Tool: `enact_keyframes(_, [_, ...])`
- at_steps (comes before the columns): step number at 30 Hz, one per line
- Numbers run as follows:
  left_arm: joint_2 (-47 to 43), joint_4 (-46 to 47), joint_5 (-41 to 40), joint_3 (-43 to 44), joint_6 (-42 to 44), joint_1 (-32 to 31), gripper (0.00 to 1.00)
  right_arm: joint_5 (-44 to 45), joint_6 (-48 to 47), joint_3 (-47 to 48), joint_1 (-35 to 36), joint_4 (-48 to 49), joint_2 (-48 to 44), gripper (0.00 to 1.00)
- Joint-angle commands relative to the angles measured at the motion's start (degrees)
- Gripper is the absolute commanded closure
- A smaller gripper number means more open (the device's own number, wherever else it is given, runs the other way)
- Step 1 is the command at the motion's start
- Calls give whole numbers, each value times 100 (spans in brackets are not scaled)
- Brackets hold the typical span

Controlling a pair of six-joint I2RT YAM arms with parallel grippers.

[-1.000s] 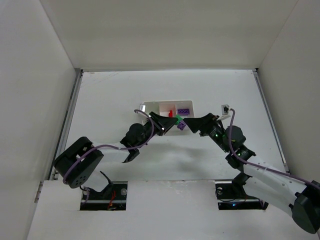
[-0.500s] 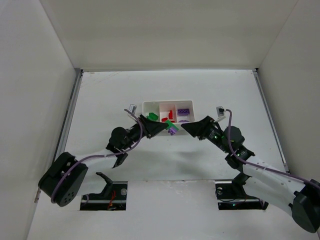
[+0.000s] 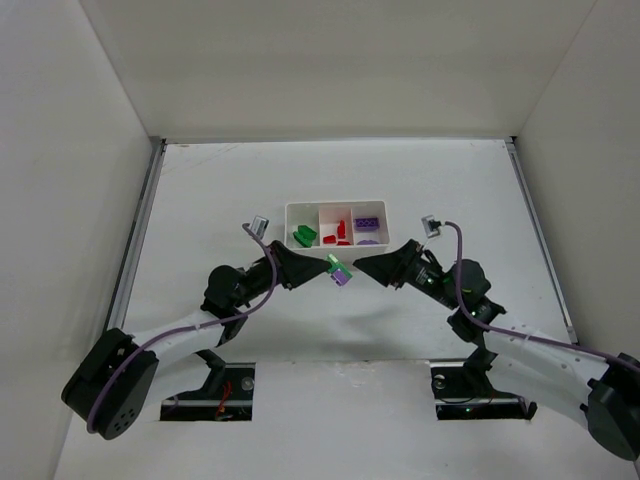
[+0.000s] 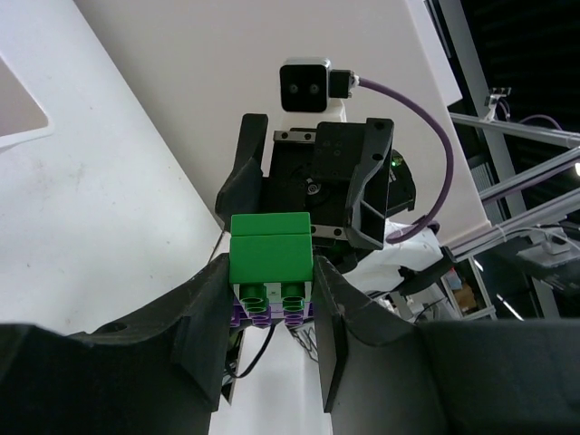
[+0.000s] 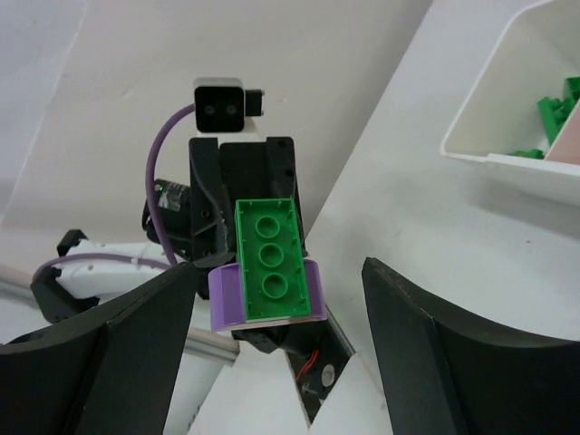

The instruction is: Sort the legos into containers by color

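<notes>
My left gripper (image 3: 322, 268) is shut on a green brick (image 4: 270, 258) stuck to a purple piece (image 4: 272, 314), held above the table just in front of the white tray (image 3: 336, 208). My right gripper (image 3: 362, 268) is open and faces that joined piece (image 3: 339, 271) from the right, a small gap away. In the right wrist view the green brick (image 5: 272, 258) and the purple piece (image 5: 222, 299) sit between my open fingers (image 5: 426, 335) but further off. The tray holds green legos (image 3: 304, 236) on the left, red (image 3: 340, 232) in the middle and purple (image 3: 367, 225) on the right.
The tray's corner with green legos (image 5: 553, 113) shows at the upper right of the right wrist view. White walls close in the table on the left, back and right. The two arm bases stand at the near edge.
Both grippers have drawn back from the tray toward the near side. The left one has carried the green and purple piece left and nearer. The right gripper now stands apart from it.
</notes>
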Motion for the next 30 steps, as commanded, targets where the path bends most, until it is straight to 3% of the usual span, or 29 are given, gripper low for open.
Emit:
enact_keyframes(1, [-153,1129,211,5,150,7,83,-251,-26,158,230,546,200,22])
enact_keyframes(9, [-4,1129,255,111,141,-177,83,-286,-264,378,626,783,736,33])
enact_keyframes(14, [-4,1129,255,58,115,-204,83,-391,-273,439,662,889,947,45])
enact_keyframes(22, [-4,1094,219,67,150,-204,83,-514,-194,519,811,1109,1281,45])
enact_keyframes(26, [-21,1085,246,67,132,-213,83,-497,-132,528,820,1249,1326,56])
enact_keyframes(30, [-135,1015,255,-21,106,-143,83,-330,-123,448,785,1267,1168,58])
